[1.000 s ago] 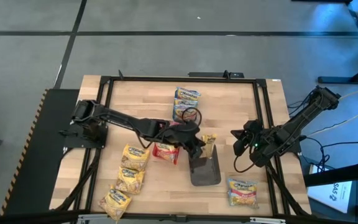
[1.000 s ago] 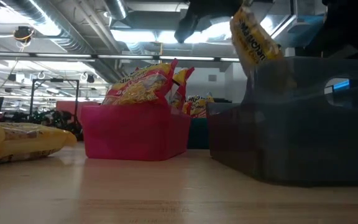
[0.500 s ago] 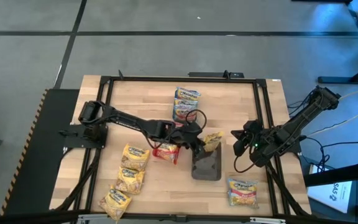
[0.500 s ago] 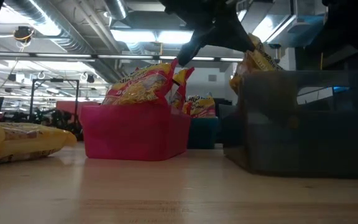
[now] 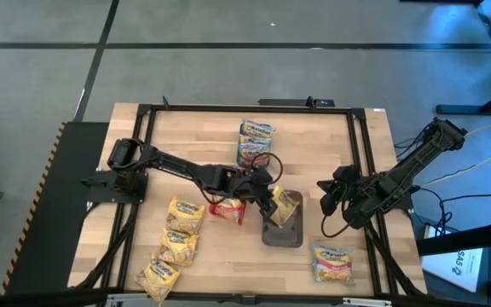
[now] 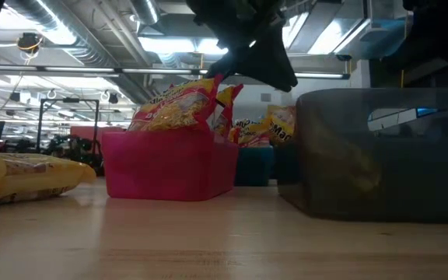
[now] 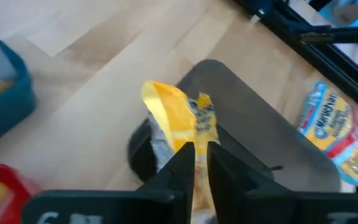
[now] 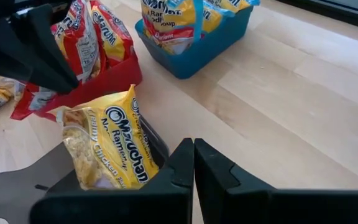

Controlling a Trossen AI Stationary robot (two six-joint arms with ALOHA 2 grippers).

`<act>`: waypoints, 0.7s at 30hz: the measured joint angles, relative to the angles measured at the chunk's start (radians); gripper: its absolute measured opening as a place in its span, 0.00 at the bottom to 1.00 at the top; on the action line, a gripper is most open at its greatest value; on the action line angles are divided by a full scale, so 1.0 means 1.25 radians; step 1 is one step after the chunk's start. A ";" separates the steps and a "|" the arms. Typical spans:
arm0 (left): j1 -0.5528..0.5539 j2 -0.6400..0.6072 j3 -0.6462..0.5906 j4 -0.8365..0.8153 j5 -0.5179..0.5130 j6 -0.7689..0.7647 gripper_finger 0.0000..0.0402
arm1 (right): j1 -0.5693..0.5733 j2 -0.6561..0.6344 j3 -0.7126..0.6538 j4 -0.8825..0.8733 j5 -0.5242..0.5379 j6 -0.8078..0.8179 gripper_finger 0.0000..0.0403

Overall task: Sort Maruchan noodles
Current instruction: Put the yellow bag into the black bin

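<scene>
Yellow packet [image 8: 107, 149] leaning, long axis tilted, in left claw [image 5: 273, 203].

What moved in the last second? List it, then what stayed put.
The left pincer, shut on the yellow crinkly plastic noodle packet, lowered it from upright above the grey rectangular tray to leaning into it. The tray shifted slightly. The right pincer, the pink tray and the loose packets stayed put.
</scene>
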 joint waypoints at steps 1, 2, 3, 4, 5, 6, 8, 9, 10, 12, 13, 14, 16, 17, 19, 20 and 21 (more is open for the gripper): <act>0.000 0.000 0.000 -0.002 -0.010 -0.001 0.11 | 0.000 0.000 0.000 0.000 -0.001 0.000 0.03; 0.000 0.000 0.000 -0.001 -0.016 -0.002 0.12 | 0.000 0.000 0.000 0.000 -0.002 -0.001 0.03; 0.000 0.000 0.000 0.001 -0.018 -0.002 0.13 | 0.000 0.000 0.000 0.000 -0.002 -0.002 0.03; 0.000 0.000 0.000 0.003 -0.020 -0.005 0.14 | 0.000 0.000 0.000 0.000 -0.002 -0.004 0.03; 0.000 0.000 0.000 0.004 -0.020 -0.008 0.15 | 0.000 0.000 0.000 0.000 -0.002 -0.007 0.03; 0.000 0.000 0.000 0.003 -0.021 -0.009 0.16 | 0.000 0.000 0.000 0.001 -0.002 -0.013 0.03; 0.001 -0.001 0.000 0.003 -0.021 -0.024 0.18 | 0.000 0.000 0.000 0.007 -0.004 -0.019 0.03; 0.001 -0.004 0.000 0.003 -0.020 -0.032 0.18 | 0.000 0.000 0.000 0.014 -0.010 -0.020 0.03; 0.002 -0.006 0.000 0.006 -0.018 -0.040 0.18 | 0.000 0.000 0.000 0.024 -0.018 -0.025 0.03; 0.003 -0.009 0.001 0.008 -0.013 -0.044 0.18 | 0.000 0.000 0.000 0.061 -0.046 -0.066 0.03; 0.005 -0.014 0.001 -0.008 -0.007 -0.041 0.18 | 0.000 0.000 0.000 0.089 -0.066 -0.100 0.03; 0.007 -0.019 0.001 -0.031 0.000 -0.031 0.18 | 0.000 0.000 0.000 0.120 -0.085 -0.140 0.03; 0.013 -0.029 0.002 -0.059 0.011 -0.010 0.18 | 0.000 0.001 0.000 0.176 -0.104 -0.223 0.03; 0.017 -0.042 0.001 -0.102 0.018 0.002 0.18 | 0.000 0.001 0.000 0.198 -0.104 -0.263 0.03; 0.030 -0.078 -0.001 -0.171 0.031 0.016 0.18 | 0.000 0.001 0.000 0.235 -0.093 -0.325 0.03; 0.037 -0.100 0.001 -0.191 0.037 0.019 0.18 | 0.000 0.001 0.000 0.244 -0.083 -0.346 0.03; 0.042 -0.131 0.001 -0.238 0.041 0.024 0.17 | 0.000 0.001 -0.001 0.255 -0.065 -0.363 0.03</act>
